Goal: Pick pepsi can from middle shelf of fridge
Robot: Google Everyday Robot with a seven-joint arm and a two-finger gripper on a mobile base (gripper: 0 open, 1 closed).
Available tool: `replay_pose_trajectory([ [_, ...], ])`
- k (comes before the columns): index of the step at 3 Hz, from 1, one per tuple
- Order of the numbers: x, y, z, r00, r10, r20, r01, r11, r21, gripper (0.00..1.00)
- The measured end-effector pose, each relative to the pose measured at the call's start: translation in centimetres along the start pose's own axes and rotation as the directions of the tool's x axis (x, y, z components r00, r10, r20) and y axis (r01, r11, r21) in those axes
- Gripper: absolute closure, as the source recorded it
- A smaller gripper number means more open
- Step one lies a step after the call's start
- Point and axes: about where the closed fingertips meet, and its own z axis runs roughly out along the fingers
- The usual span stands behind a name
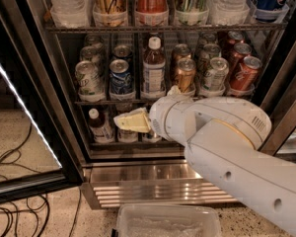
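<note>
- The gripper [130, 121] hangs low in the open fridge [138, 174], pointing left, just below the front rail of the middle shelf [99, 102]. The claw is wide apart.
- The pepsi can [121, 77] stands upright, long axis vertical, in the front row of the middle shelf, left of centre.
- From the claw the can lies above, a touch left and farther in. There is one arm only, so no choice of side.
- We judge the next move as a rise over the rail, then a reach in, level with the can's body.
- Room is tight: a pale green-silver can [88, 78] just left, a white-capped bottle [153, 68] just right, another can close behind.
- The surface is a wire rack, with a white cup-holder round the can's foot. We expect it wants lifting out, not dragging.
</note>
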Motion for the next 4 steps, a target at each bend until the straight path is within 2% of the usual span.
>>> replay_pose_trajectory([
  [1, 1.0, 3.6, 2.8, 1.000, 0.005, 0.001, -0.005, 0.9952, -0.098, 0.00],
  [2, 2.0, 8.5, 6.2, 1.000, 0.013, 0.007, -0.011, 0.9741, -0.226, 0.00],
  [3, 1.3, 10.7, 6.9, 0.999, -0.025, 0.045, 0.036, 0.9609, -0.274, 0.00],
  [4, -1.2, 7.0, 5.0, 0.992, -0.083, 0.095, 0.100, 0.9775, -0.186, 0.00],
])
